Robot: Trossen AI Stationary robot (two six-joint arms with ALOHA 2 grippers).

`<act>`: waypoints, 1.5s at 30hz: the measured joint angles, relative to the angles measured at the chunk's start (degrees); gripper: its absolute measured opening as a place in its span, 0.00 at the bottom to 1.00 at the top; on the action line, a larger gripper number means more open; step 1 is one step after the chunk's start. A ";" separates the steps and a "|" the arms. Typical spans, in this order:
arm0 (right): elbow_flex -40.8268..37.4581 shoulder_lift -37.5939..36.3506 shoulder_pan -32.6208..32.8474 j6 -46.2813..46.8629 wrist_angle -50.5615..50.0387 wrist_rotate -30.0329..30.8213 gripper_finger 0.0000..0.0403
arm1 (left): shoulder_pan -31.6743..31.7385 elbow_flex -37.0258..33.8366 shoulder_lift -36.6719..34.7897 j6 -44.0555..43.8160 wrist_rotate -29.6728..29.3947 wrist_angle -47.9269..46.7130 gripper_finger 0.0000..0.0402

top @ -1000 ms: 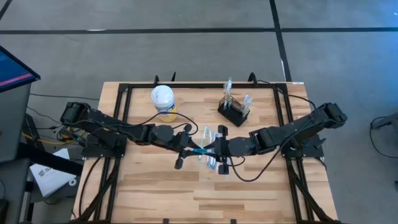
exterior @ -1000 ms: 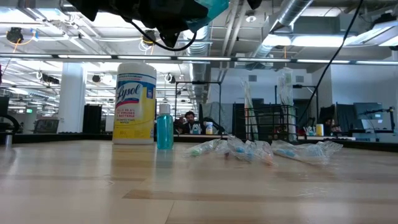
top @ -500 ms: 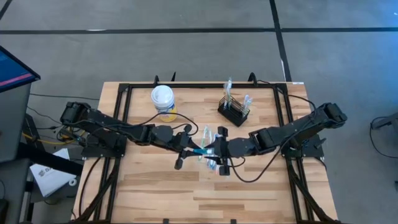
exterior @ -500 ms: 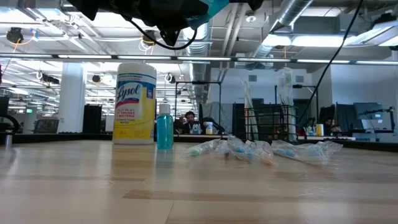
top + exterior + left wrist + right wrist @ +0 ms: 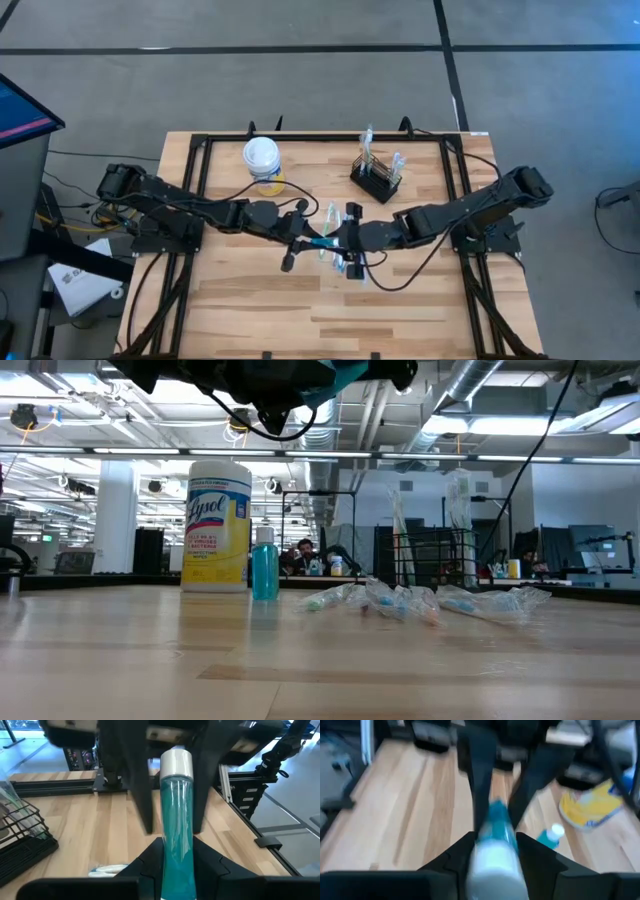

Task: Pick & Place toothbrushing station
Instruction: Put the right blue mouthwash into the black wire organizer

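Note:
My left gripper (image 5: 312, 240) is shut on a teal tube (image 5: 176, 810) with a white cap (image 5: 176, 761), above the table's middle. My right gripper (image 5: 345, 243) is open and faces it. Its two fingers (image 5: 141, 785) stand on either side of the tube's cap end; whether they touch it, I cannot tell. In the right wrist view the cap (image 5: 495, 865) lies between my right gripper's (image 5: 495, 845) fingers. The black wire-mesh caddy (image 5: 378, 178) stands on its base at the far right of the middle, with toothbrushes upright in it. My left gripper pinches the tube's body (image 5: 175, 851) between its two fingers, at the end away from the cap. The fingers come level from the table's left and lie along the tube. The tube points toward the table's right, lifted clear of the table.
A white-lidded yellow canister (image 5: 262, 158) and a small blue bottle (image 5: 264, 565) stand at the far left of the middle. Several wrapped toothbrushes (image 5: 400, 600) lie on the table below the grippers. A black frame (image 5: 200, 200) runs round the table's edges.
My right gripper has gone a little toward the table's left, closer over the cap end of the tube.

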 joint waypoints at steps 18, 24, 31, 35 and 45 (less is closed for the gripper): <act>0.10 -0.12 0.02 0.87 -0.03 -1.11 0.19 | 0.00 0.00 -0.04 0.18 -0.03 -0.18 0.15; 0.10 -0.39 0.00 1.05 -0.21 -1.75 0.19 | 0.00 0.03 -0.03 0.38 -0.59 -0.12 0.22; 0.08 -1.55 0.07 2.10 -2.16 -3.17 0.19 | -0.02 0.07 -0.04 0.68 -0.60 -0.19 0.33; 0.65 -2.13 -0.24 2.59 -4.56 -3.14 0.19 | -0.02 0.04 -0.04 0.61 -0.93 -0.34 0.35; 7.36 -2.07 -3.84 5.01 -19.43 -4.33 0.19 | 0.13 0.11 -0.07 0.44 -2.15 -0.16 0.32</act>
